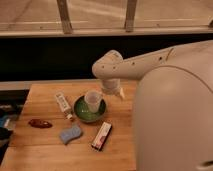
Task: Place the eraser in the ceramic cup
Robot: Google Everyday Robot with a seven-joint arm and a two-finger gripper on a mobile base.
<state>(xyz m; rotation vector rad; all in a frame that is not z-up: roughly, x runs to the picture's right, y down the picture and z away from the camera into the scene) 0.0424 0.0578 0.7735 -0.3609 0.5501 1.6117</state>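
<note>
1. Wooden table (120,147): green bowl (79,114) sits mid-table.
2. Ceramic cup (93,100) stands upright inside the bowl.
3. Eraser (101,135) lies flat near the front edge, clear of the bowl.
4. Gripper (119,93) is just right of the cup, jaws apart and empty.

- Light-brown wooden table (45,147): matt planks, grain showing.
- Small pale white ceramic cup (93,100): smooth, slight sheen.
- Round green bowl (81,115): glossy.
- Wavy light-blue sponge (70,133): matt.
- Off-white, smooth plastic-looking gripper (113,93), just right of the cup.
</note>
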